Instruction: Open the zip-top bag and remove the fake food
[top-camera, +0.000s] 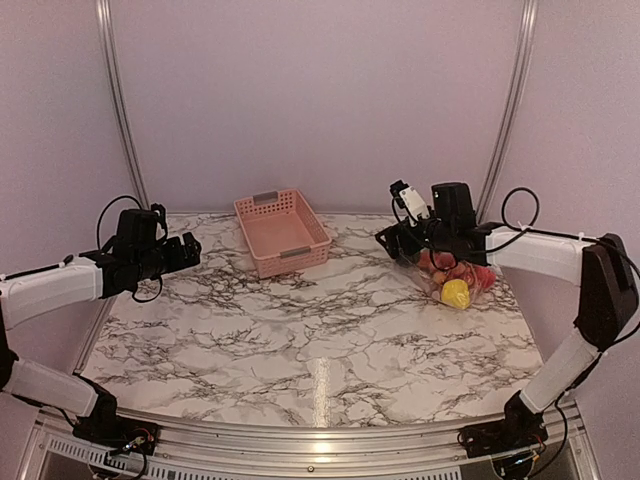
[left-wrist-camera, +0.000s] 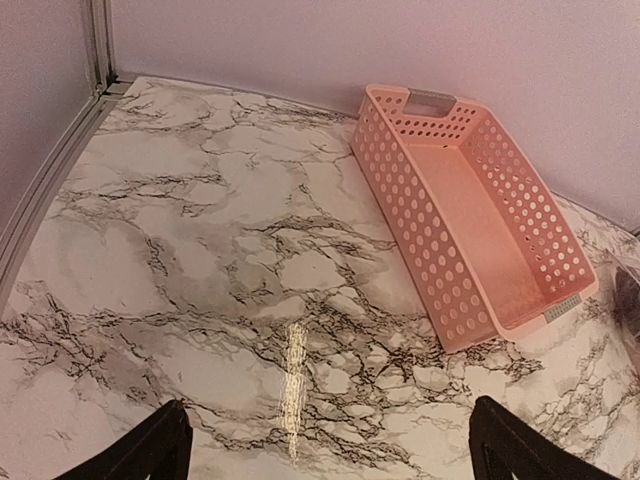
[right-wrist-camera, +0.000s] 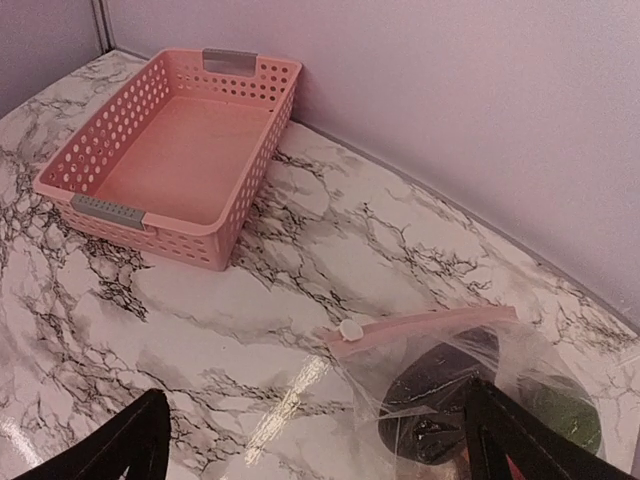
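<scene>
Along the near edge runs a metal rail (top-camera: 320, 442), with both arm bases bolted near its ends. From there the glossy, marble-patterned surface (top-camera: 300, 340) spreads open from 6 o'clock up past the centre. It is bounded at 9 and 3 o'clock by slim metal posts (top-camera: 122, 120) and pale lilac walls.

The left arm (top-camera: 60, 285) extends in from 9 o'clock. The left jaws are spread wide with nothing between them, and their black fingers (left-wrist-camera: 150, 452) hang above bare marble, well apart from everything else.

At about 2 o'clock lies the zip-top bag (right-wrist-camera: 490, 360) — clear, crinkled plastic with a pink zip strip (right-wrist-camera: 425, 325) and a small white slider (right-wrist-camera: 350, 328) at its end. The right arm (top-camera: 540, 250) extends in from 3 o'clock. The right jaws are released and wide, hovering at the bag's zip end. In the wrist view the bag sits toward the finger (right-wrist-camera: 520, 445) at lower right, which covers part of it — touching or not, I cannot tell.

Inside the bag the fake food (top-camera: 458, 282) is bunched together:
- a dark eggplant (right-wrist-camera: 425, 410)
- a dark green oval fruit (right-wrist-camera: 570, 420)
- a lumpy yellow fruit (top-camera: 455, 293)
- a pinkish-red round fruit (top-camera: 478, 275)

Farther off, at 11 o'clock, a pink plastic basket (top-camera: 275, 265) stands near the back wall, well apart from the bag. It has perforated walls and grey handle grips.
</scene>
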